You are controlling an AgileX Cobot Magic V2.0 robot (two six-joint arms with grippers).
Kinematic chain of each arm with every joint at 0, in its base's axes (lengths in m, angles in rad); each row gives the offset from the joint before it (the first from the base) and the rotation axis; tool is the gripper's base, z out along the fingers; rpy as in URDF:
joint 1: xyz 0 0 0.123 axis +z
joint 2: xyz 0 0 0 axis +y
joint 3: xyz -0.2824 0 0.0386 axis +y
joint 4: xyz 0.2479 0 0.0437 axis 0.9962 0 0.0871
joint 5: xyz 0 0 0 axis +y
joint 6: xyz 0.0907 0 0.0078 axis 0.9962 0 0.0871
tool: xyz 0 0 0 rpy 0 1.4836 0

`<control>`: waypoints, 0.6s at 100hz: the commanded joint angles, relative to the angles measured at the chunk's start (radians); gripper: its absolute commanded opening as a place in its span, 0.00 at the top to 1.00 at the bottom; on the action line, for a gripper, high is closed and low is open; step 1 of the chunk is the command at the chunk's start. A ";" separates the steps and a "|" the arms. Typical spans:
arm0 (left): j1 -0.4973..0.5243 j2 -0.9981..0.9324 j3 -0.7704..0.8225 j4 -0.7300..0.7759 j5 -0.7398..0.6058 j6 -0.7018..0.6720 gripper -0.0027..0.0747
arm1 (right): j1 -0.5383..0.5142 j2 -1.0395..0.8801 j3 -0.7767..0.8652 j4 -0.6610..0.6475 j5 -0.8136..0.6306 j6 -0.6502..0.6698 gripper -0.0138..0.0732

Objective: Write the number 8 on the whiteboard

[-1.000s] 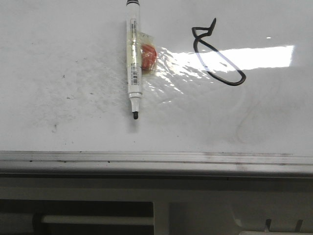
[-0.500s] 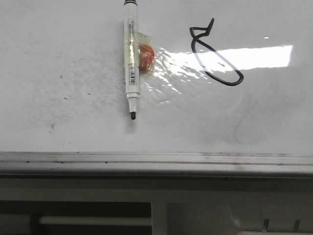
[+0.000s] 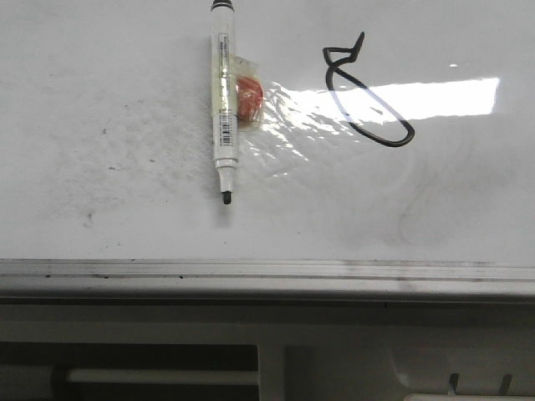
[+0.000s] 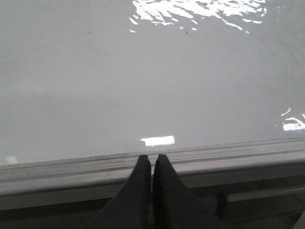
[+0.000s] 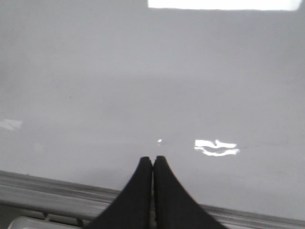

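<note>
Already thin black lopsided number 8 (image 3: 366,90) drawn on glossy white whiteboard (image 3: 109,100). White barcode-labelled marker pen (image 3: 224,109) lies free: light, stiff, slippery; grasp mid-barrel. Left gripper (image 4: 152,164), right gripper (image 5: 153,166) both closed, empty.

The whiteboard (image 3: 100,100) lies flat like a desk, with a silver rail along its near edge. A white marker pen (image 3: 224,109) rests on it, touching a small clear wrapper (image 3: 249,93) with something red inside. The number 8 (image 3: 364,92) is drawn beside them. None of these sit between any jaws.

L tool (image 4: 152,167) closed, over whiteboard (image 4: 143,86) edge
</note>
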State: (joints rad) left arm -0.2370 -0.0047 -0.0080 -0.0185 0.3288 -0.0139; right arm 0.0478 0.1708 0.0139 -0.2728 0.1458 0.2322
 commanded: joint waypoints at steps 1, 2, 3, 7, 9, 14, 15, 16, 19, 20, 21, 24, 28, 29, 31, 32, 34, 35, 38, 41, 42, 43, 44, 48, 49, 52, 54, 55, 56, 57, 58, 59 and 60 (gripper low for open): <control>0.002 -0.023 0.042 -0.005 -0.046 -0.012 0.99 | -0.044 -0.011 0.009 0.009 -0.086 -0.041 0.89; 0.002 -0.023 0.042 -0.005 -0.046 -0.012 0.99 | -0.044 -0.016 0.009 0.009 -0.081 -0.041 0.89; 0.002 -0.023 0.042 -0.005 -0.046 -0.012 0.99 | -0.046 -0.019 0.009 0.009 -0.075 -0.041 0.89; 0.002 -0.023 0.042 -0.005 -0.046 -0.012 0.99 | -0.048 -0.041 0.009 0.009 -0.043 -0.041 0.89; 0.002 -0.023 0.042 -0.005 -0.046 -0.012 0.99 | -0.048 -0.054 0.009 0.009 -0.022 -0.041 0.89; 0.002 -0.023 0.042 -0.005 -0.046 -0.012 0.99 | -0.048 -0.092 0.009 0.009 0.032 -0.041 0.89; 0.002 -0.023 0.042 -0.005 -0.046 -0.012 0.99 | -0.048 -0.098 0.009 0.009 0.050 -0.041 0.89; 0.002 -0.023 0.042 -0.005 -0.046 -0.012 0.99 | -0.048 -0.111 0.009 0.009 0.058 -0.041 0.89; 0.002 -0.023 0.042 -0.005 -0.046 -0.012 0.99 | -0.048 -0.137 0.009 0.009 0.107 -0.041 0.89; 0.002 -0.023 0.042 -0.005 -0.046 -0.012 0.99 | -0.048 -0.150 0.009 0.009 0.117 -0.041 0.89; 0.002 -0.023 0.042 -0.005 -0.046 -0.012 0.99 | -0.048 -0.157 0.009 0.009 0.127 -0.041 0.89; 0.002 -0.023 0.042 -0.005 -0.046 -0.012 0.99 | -0.048 -0.184 0.009 0.011 0.158 -0.041 0.89; 0.002 -0.023 0.042 -0.005 -0.046 -0.012 0.99 | -0.049 -0.208 0.009 0.011 0.145 -0.041 0.89; 0.002 -0.023 0.042 -0.005 -0.046 -0.012 0.99 | -0.049 -0.205 0.009 0.011 0.138 -0.041 0.89; 0.002 -0.023 0.042 -0.005 -0.046 -0.012 0.99 | -0.049 -0.202 0.009 0.011 0.136 -0.041 0.89; 0.002 -0.023 0.042 -0.005 -0.046 -0.012 0.99 | -0.049 -0.198 0.009 0.011 0.136 -0.041 0.89; 0.002 -0.023 0.042 -0.005 -0.046 -0.012 0.99 | -0.049 -0.197 0.009 0.011 0.136 -0.041 0.89; 0.002 -0.023 0.042 -0.005 -0.046 -0.012 0.99 | -0.051 -0.197 0.009 0.011 0.134 -0.041 0.89; 0.002 -0.023 0.042 -0.005 -0.046 -0.012 0.99 | -0.050 -0.199 0.009 0.011 0.139 -0.041 0.89; 0.002 -0.023 0.042 -0.005 -0.046 -0.012 0.99 | -0.050 -0.202 0.009 0.011 0.139 -0.041 0.89; 0.002 -0.023 0.042 -0.005 -0.046 -0.012 0.99 | -0.050 -0.202 0.009 0.011 0.139 -0.041 0.89; 0.002 -0.023 0.042 -0.005 -0.046 -0.012 0.99 | -0.050 -0.202 0.009 0.011 0.139 -0.041 0.89; 0.002 -0.023 0.042 -0.005 -0.046 -0.012 0.99 | -0.050 -0.202 0.009 0.011 0.139 -0.041 0.89; 0.002 -0.023 0.042 -0.005 -0.046 -0.012 0.99 | -0.050 -0.202 0.009 0.011 0.145 -0.041 0.89; 0.002 -0.023 0.042 -0.005 -0.046 -0.012 0.99 | -0.050 -0.202 0.009 0.011 0.145 -0.041 0.89; 0.002 -0.023 0.042 -0.005 -0.046 -0.012 0.99 | -0.050 -0.202 0.009 0.011 0.145 -0.041 0.89; 0.002 -0.023 0.042 -0.005 -0.046 -0.012 0.99 | -0.050 -0.202 0.009 0.011 0.145 -0.041 0.89; 0.002 -0.023 0.042 -0.005 -0.046 -0.012 0.99 | -0.050 -0.202 0.009 0.011 0.145 -0.041 0.89; 0.002 -0.023 0.042 -0.005 -0.046 -0.012 0.99 | -0.050 -0.202 0.009 0.011 0.145 -0.041 0.89; 0.002 -0.023 0.042 -0.005 -0.046 -0.012 0.99 | -0.050 -0.202 0.009 0.011 0.145 -0.041 0.89; 0.002 -0.023 0.042 -0.005 -0.046 -0.012 0.99 | -0.050 -0.202 0.009 0.011 0.145 -0.041 0.89; 0.002 -0.023 0.042 -0.005 -0.046 -0.012 0.99 | -0.050 -0.202 0.009 0.011 0.145 -0.041 0.89; 0.002 -0.023 0.042 -0.005 -0.046 -0.012 0.99 | -0.050 -0.202 0.009 0.011 0.145 -0.041 0.89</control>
State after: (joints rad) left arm -0.2370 -0.0047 -0.0080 -0.0185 0.3301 -0.0185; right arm 0.0005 -0.0096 0.0121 -0.2571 0.3207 0.2006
